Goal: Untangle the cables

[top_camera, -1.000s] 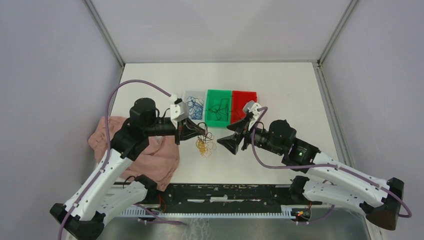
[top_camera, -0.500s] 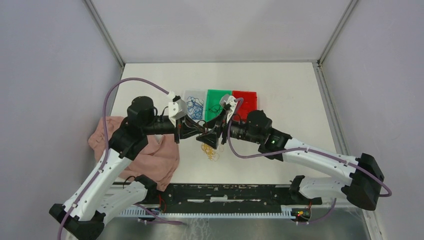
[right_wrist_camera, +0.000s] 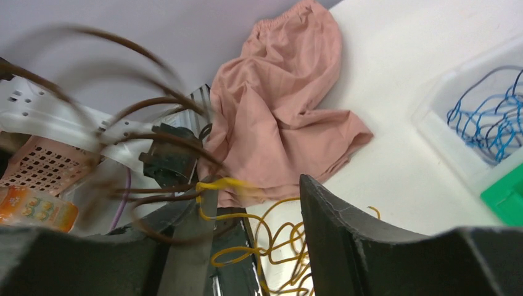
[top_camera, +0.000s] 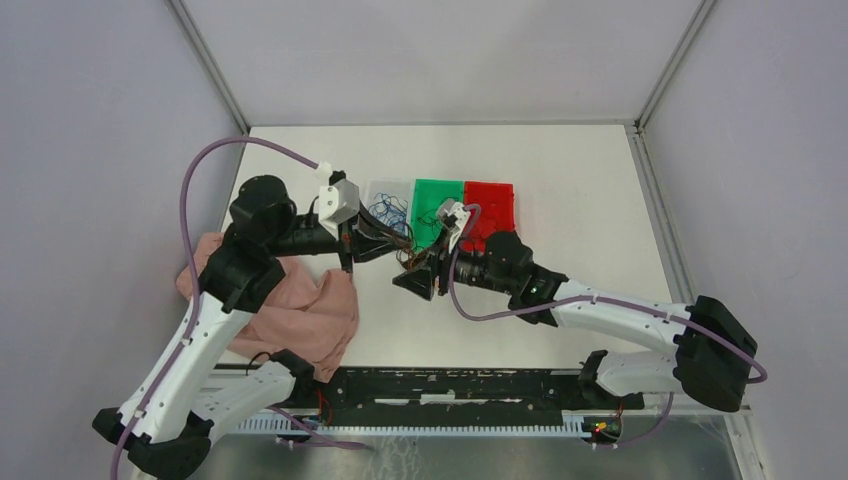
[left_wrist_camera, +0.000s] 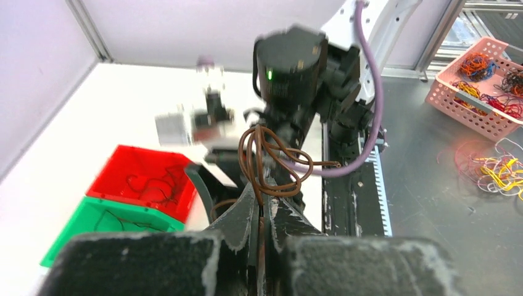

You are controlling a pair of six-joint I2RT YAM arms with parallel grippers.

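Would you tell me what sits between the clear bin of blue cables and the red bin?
The green bin sits there, in a row with the clear bin and the red bin; the top view shows it.

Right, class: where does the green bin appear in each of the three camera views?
Top external: green bin at table centre, left of the red bin.
Left wrist: lower left, below the red bin.
Right wrist: only a corner, at the lower right edge.
Shared landmark: the brown cables pinched in the left gripper, seen in all views.
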